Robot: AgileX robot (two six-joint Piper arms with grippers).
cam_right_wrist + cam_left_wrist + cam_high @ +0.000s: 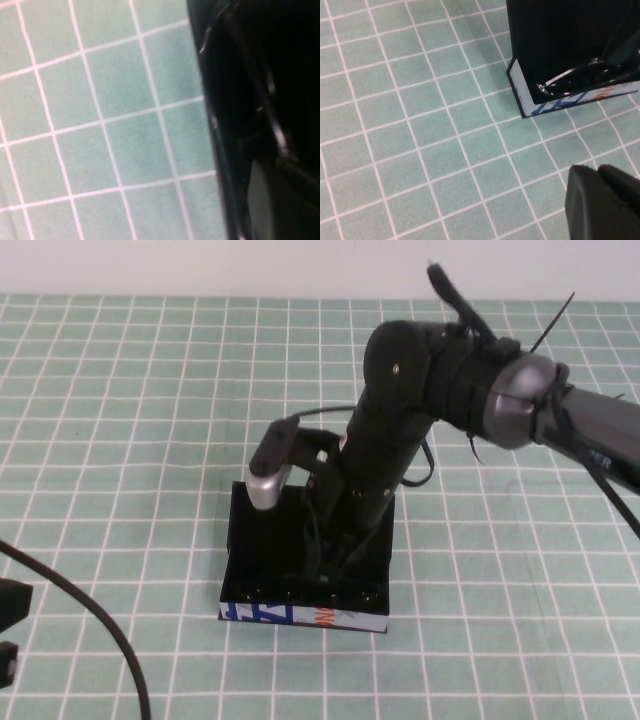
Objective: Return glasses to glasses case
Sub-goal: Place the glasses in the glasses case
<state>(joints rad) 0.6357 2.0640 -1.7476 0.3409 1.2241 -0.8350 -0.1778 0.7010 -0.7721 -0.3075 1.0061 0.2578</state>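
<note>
Green checked cloth point(120, 440) covers your table. On it sits the open black rectangular glasses case point(255, 540) with its white, blue and orange printed front. Inside the case, against that printed front wall, you can see the black thick-framed plastic glasses point(570, 80). Your right gripper point(335, 565) reaches down into the case over the glasses; whether it grips them you cannot tell. Your left gripper point(605, 202) hangs over the cloth near the case's front corner, closed and empty.
</note>
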